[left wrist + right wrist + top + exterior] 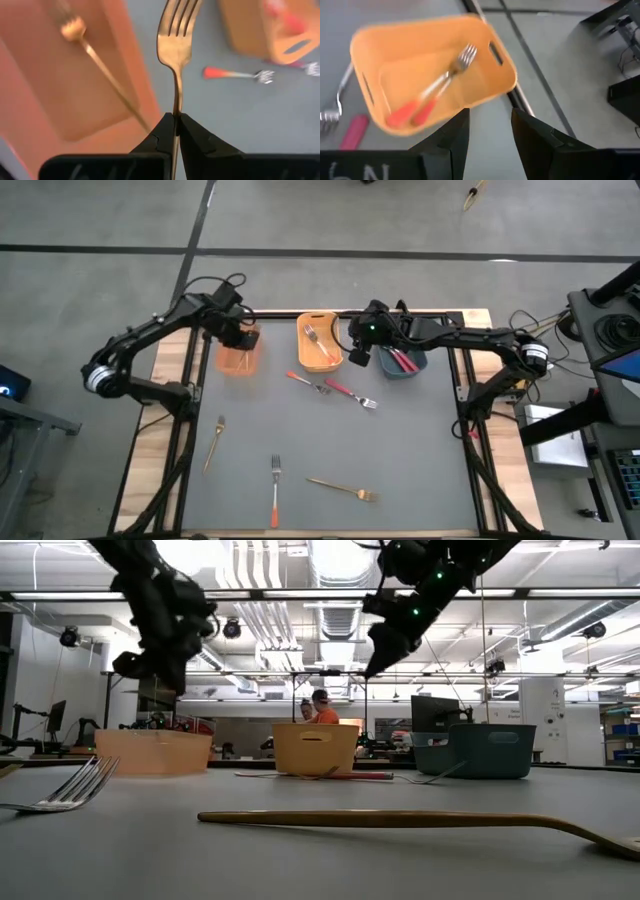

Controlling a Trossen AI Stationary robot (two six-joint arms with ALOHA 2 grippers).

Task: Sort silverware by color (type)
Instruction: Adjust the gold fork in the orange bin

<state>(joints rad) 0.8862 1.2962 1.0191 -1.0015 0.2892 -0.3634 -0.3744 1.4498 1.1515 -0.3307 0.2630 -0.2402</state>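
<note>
gold fork point(420, 821) lying nearest | fork tines point(70, 787) at left | three bins behind: orange point(152, 752), yellow point(315, 748), blue point(478, 750)

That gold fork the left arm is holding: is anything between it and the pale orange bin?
Nothing visible. The left fingers pinch the gold fork by its handle right at the pale orange bin, which is open-topped and holds another gold fork.

Overhead cam looks straight down on the whole table point(330, 450). The low cam sits at tabletop level near the front edge, facing the three bins along the back edge and the room behind. Each wrist cam stares past its own fingers, close up. The right wrist and overhead views both catch the yellow bin point(435, 70).
</note>
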